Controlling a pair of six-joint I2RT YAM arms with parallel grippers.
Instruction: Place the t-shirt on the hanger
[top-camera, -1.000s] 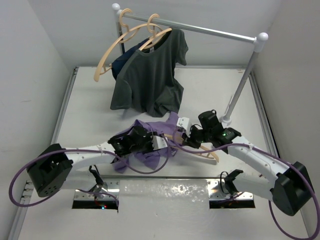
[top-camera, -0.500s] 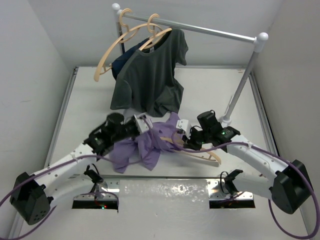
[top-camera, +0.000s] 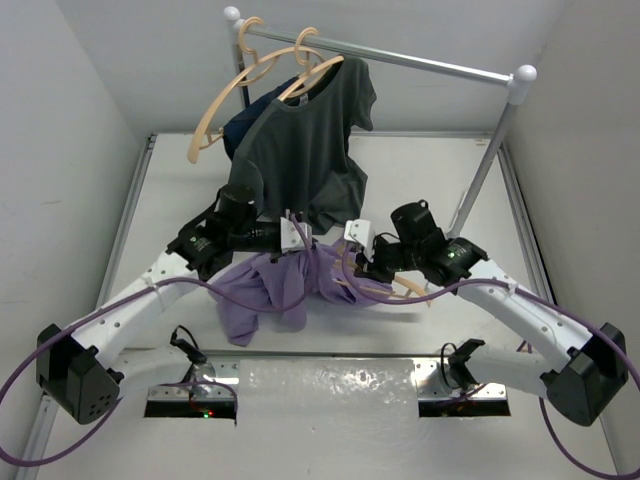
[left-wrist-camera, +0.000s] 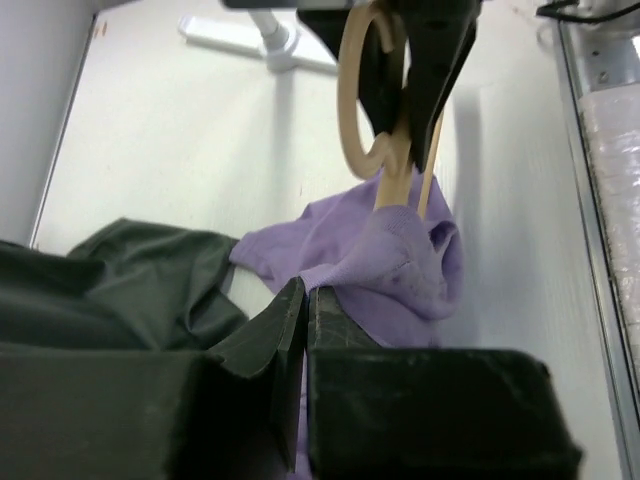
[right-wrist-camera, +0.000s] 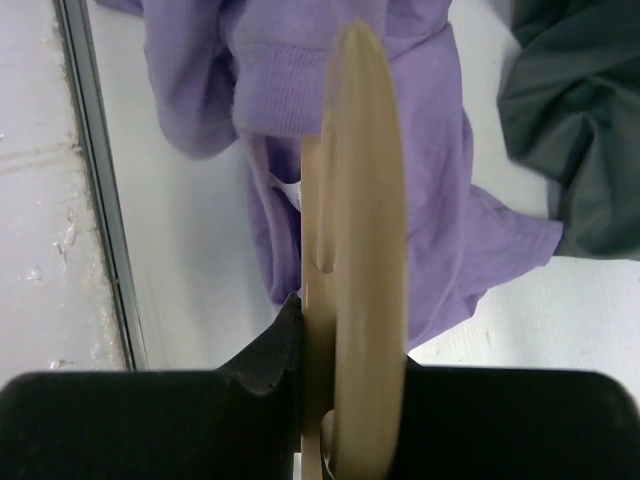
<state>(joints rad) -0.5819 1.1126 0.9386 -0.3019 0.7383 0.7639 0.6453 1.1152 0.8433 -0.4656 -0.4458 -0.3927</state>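
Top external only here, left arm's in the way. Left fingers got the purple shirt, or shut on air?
Observer: Left wrist shows the left fingers shut tip to tip, t-shirt cloth running in under them; looks like a thin pinch.
Operator: Right side's grip?
Observer: Right wrist: hanger edge-on, clamped between the right fingers.
Operator: Shirt on it?
Observer: Left wrist: cloth bunched round it just below the hook; hook bare.

A dark grey t-shirt (top-camera: 300, 150) hangs from the rail (top-camera: 400, 57).
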